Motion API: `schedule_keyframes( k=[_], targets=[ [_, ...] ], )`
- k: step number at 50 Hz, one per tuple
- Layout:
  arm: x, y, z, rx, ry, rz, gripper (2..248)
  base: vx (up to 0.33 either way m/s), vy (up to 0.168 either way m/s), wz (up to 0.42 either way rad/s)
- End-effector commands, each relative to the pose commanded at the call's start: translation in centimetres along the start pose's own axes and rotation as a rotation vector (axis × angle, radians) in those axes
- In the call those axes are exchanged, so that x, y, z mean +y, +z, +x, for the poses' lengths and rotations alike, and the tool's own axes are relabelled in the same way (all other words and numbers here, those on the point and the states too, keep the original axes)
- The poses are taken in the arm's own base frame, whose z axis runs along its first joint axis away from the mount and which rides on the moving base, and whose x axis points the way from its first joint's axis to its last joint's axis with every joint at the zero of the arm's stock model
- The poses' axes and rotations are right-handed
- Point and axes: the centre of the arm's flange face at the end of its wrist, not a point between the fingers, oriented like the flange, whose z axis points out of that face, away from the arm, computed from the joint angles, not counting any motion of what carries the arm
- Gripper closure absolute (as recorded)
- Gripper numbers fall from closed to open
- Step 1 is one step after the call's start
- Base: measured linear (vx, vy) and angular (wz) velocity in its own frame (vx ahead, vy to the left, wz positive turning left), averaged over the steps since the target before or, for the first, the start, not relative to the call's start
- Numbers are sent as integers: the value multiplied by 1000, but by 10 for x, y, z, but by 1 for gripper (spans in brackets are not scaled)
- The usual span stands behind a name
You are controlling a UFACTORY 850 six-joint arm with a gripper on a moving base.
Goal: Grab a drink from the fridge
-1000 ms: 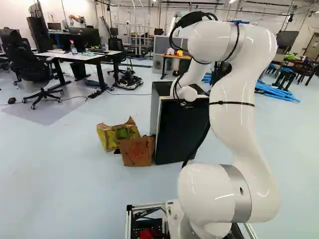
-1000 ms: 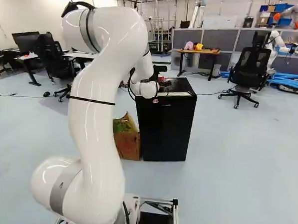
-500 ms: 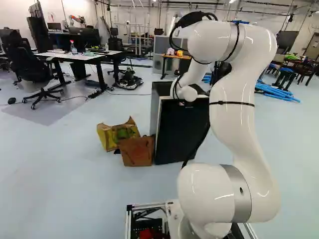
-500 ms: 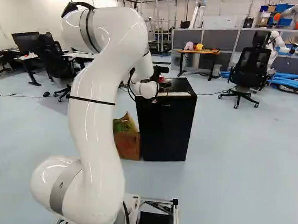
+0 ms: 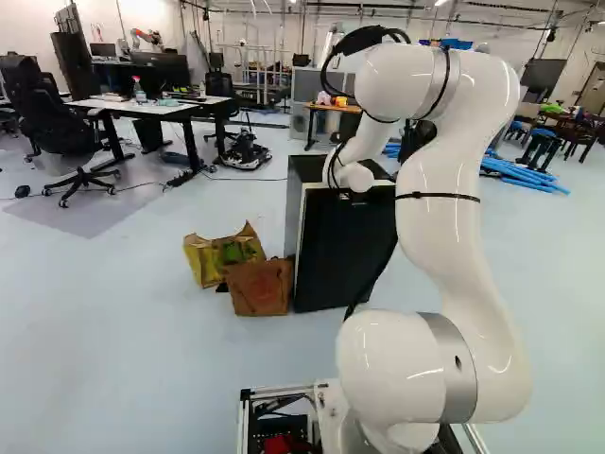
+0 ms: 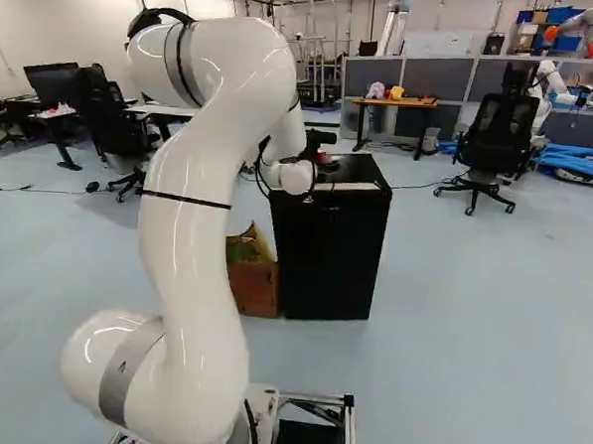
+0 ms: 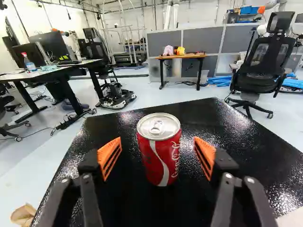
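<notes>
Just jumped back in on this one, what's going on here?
The white arm is reaching over the small black fridge. Its gripper is open around a red soda can standing upright on top of the fridge, one orange pad on each side. Neither pad touches the can, so it isn't gripped or lifted yet. Closing the fingers looks like the likely next step.
</notes>
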Motion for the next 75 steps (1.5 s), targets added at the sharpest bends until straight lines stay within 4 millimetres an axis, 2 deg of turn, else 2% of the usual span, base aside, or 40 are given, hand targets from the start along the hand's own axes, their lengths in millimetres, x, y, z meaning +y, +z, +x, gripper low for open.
schedule_keyframes(
  k=[2,3,8,9,13,14,30,62,75],
  targets=[
    [0,0,0,0,0,0,32,0,0,0],
    [0,0,0,0,0,0,70,0,0,0],
    [0,0,0,0,0,0,70,0,0,0],
    [0,0,0,0,0,0,108,0,0,0],
    [0,0,0,0,0,0,108,0,0,0],
    [0,0,0,0,0,0,145,0,0,0],
    [0,0,1,2,0,0,151,0,0,0],
    [-2,-9,35,54,-4,3,151,0,0,0],
    [-3,-10,35,54,-4,3,151,0,0,0]
  ],
)
